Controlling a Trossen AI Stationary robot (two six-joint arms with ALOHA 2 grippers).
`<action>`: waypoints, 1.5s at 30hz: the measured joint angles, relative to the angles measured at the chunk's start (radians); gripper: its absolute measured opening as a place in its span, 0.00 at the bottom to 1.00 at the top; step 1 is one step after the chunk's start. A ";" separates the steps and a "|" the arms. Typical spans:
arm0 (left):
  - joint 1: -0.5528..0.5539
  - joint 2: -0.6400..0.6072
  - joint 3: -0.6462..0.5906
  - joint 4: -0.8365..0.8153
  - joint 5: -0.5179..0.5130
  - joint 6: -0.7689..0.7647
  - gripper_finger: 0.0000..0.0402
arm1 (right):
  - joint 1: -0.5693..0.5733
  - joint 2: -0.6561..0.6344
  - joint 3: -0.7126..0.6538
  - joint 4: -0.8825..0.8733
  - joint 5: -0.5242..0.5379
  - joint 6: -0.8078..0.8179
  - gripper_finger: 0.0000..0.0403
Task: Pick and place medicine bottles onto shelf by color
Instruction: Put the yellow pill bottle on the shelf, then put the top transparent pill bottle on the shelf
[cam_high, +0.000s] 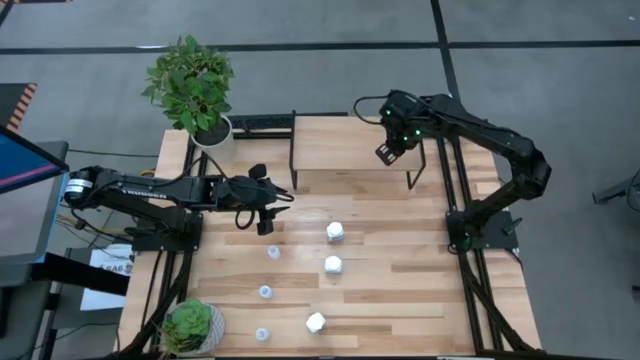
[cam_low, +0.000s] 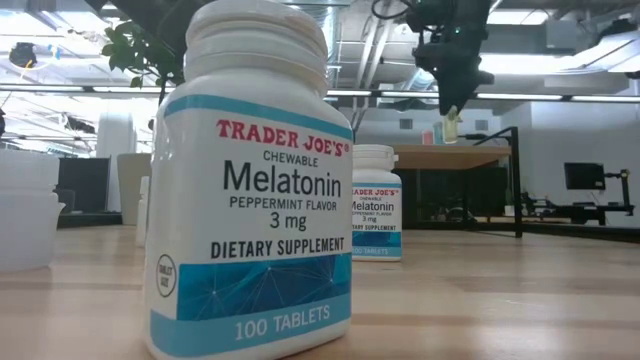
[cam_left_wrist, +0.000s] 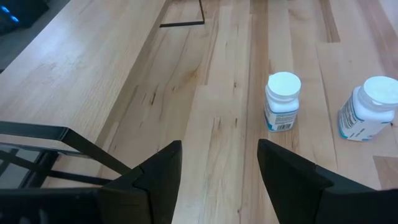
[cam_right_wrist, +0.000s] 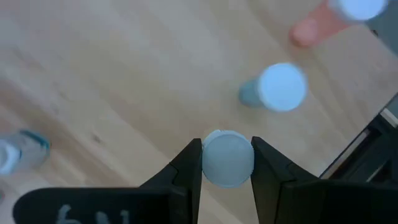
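My right gripper (cam_high: 386, 152) hangs above the light-wood shelf (cam_high: 340, 142) at the table's far side, shut on a small bottle with a pale cap (cam_right_wrist: 227, 159); in the low view the bottle (cam_low: 451, 127) hangs just above the shelf board (cam_low: 470, 150). Below it on the shelf stand a greenish bottle with a pale cap (cam_right_wrist: 280, 87) and a reddish one (cam_right_wrist: 314, 26). My left gripper (cam_left_wrist: 219, 148) is open and empty, well above the table left of centre (cam_high: 268, 222). Three chunky white bottles (cam_high: 335, 232) (cam_high: 333, 265) (cam_high: 316, 322) and three small bluish ones (cam_high: 273, 252) (cam_high: 265, 292) (cam_high: 262, 334) stand on the table. My right gripper pinches the small bottle between its two fingers, one on each side just below the cap (cam_right_wrist: 227, 143). The fingers point down from above. The bottle hangs upright below them (cam_low: 451, 127), clear of the shelf board.
A potted plant (cam_high: 192, 85) stands at the far left corner and a smaller one (cam_high: 190, 325) at the near left corner. The shelf's thin black legs (cam_high: 293, 150) stand on the table. Another small pale bottle (cam_right_wrist: 18, 149) shows at the edge of the right wrist view.
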 joint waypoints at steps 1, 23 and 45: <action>0.000 0.000 0.000 0.000 0.000 0.000 0.50 | -0.003 0.000 0.000 0.002 -0.001 0.000 0.27; 0.000 0.000 0.000 0.000 0.004 0.000 0.50 | 0.010 0.030 -0.001 0.005 0.030 -0.023 0.38; 0.000 0.000 0.000 0.000 0.004 -0.001 0.50 | 0.011 0.030 0.116 -0.079 0.033 -0.014 0.57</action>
